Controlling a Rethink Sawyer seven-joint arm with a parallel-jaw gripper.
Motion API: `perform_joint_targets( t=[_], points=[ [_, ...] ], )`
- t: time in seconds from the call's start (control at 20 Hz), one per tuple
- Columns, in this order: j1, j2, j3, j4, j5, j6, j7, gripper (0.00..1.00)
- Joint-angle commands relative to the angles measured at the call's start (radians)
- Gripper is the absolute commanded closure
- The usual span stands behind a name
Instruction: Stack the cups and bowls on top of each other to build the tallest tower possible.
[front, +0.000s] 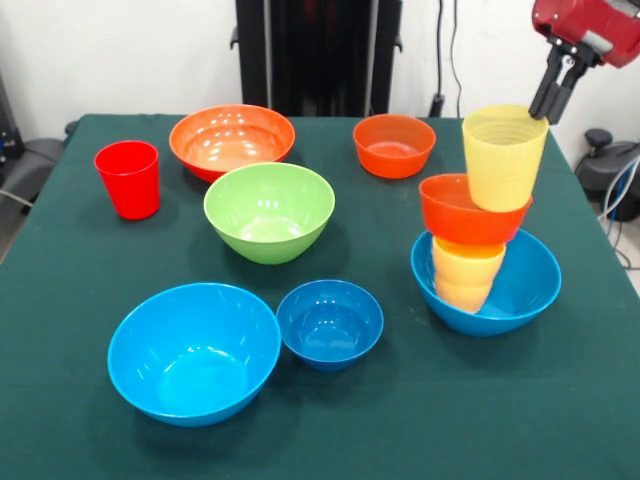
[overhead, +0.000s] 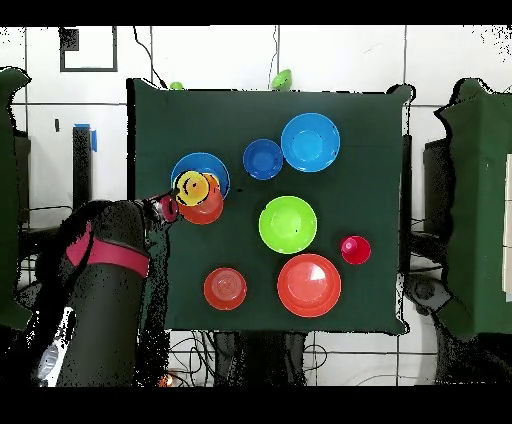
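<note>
Fingers (front: 553, 90): close together, holding the yellow cup by its rim | Tower (front: 485, 235): near your table's (front: 60, 400) right edge, blue base bowl (front: 530, 285), nested orange cups (front: 467, 275), small orange bowl (front: 470, 212), yellow cup on top, leaning | Risk: you could topple it by moving that cup.

Leaning tower (front: 480, 235) in light-blue bowl, pale yellow cup (front: 503, 155) topmost, seemingly tilted

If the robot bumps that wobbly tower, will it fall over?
Probably. The tower leans, and its pale yellow cup sits tilted in a small orange bowl. The glossy plastic likely slides easily. The light blue bowl beneath might catch falling pieces.
</note>
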Motion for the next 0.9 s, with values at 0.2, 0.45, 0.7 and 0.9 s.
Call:
perform_joint_targets(
  t=[0.2,0.45,0.7,0.9],
  points=[
    [-0.093,-0.025,0.125,-0.065,0.019,0.107,-0.096,1.0],
    [-0.168,-0.034,0.164,-0.028,-0.014,0.065,-0.154,1.0],
    [-0.181,-0.027,0.17,0.0,-0.038,0.039,-0.132,1.0],
    [-0.184,-0.022,0.177,0.003,-0.046,0.038,-0.132,1.0]
  ],
)
